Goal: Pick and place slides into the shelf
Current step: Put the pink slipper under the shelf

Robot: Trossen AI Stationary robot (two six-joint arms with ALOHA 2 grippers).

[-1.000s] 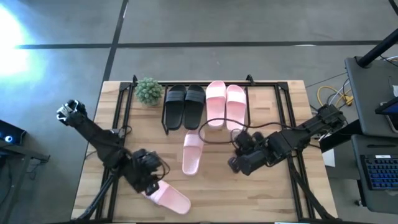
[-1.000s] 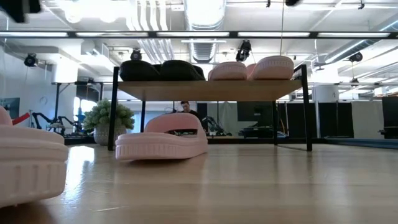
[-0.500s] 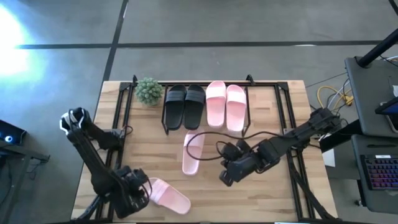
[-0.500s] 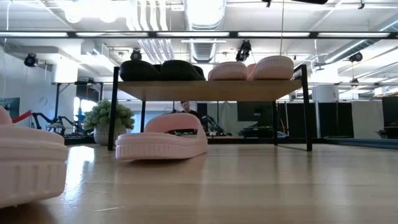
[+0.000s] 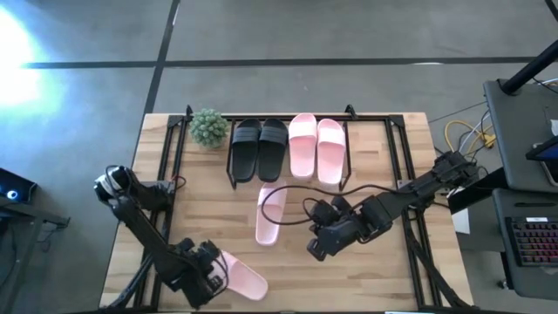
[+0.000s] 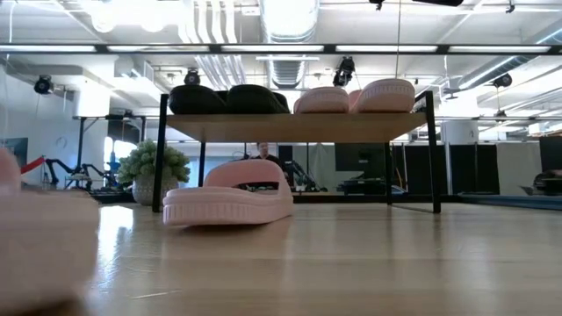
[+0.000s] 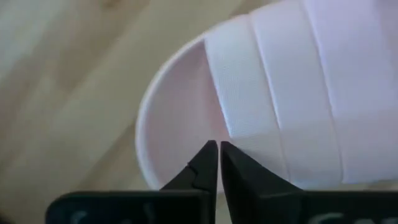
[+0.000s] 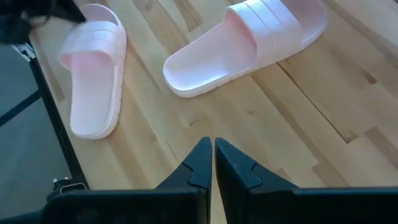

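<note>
Left pincer (image 7: 218,149) is clenched, empty, by the near-left pink slide's (image 5: 237,275) strap; right pincer (image 8: 208,149) hovers clenched, empty, above the table (image 5: 366,279).

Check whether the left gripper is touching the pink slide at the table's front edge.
Cannot tell. In the left wrist view the shut left gripper overlaps the pink slide at its strap edge, but neither contact nor gap shows plainly.
</note>
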